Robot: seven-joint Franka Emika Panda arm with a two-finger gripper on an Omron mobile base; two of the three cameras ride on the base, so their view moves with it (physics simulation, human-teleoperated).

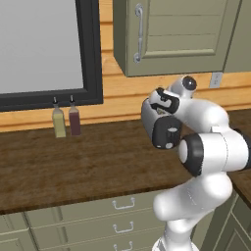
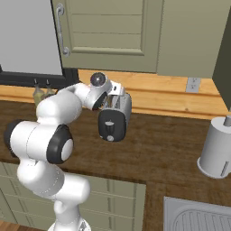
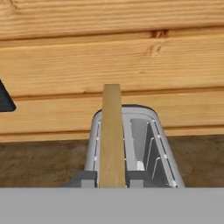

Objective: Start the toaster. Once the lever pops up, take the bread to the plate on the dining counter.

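In the hand view a slice of bread (image 3: 112, 135) shows edge-on as a narrow tan strip with a flat, squared-off top; it is plain and even in colour, a little paler toward the upper end. It stands upright, its long axis running straight up out of the toaster (image 3: 148, 151) below, thin edge toward the camera, its upper end rising above the toaster's rim against the wooden plank wall (image 3: 131, 61). The toaster is a silver, rounded box with two long slots side by side; the bread sits in line with the left slot, while the right slot lies open with its wire guides visible inside. The toaster stands on the dark brown wood-grain counter (image 1: 59, 166) toward that counter's back edge, close against the wall. The fingertips show as grey blocks at the bottom of this view, one on either side of the bread; the bread's lower end runs down toward the gripper (image 2: 113, 124); whether it is actually pinched there cannot be told. In the base views the arm folds over the counter. Near the back edge to the left, below the dark-framed window (image 1: 49, 54), stand two small bottles (image 1: 66, 120) side by side.
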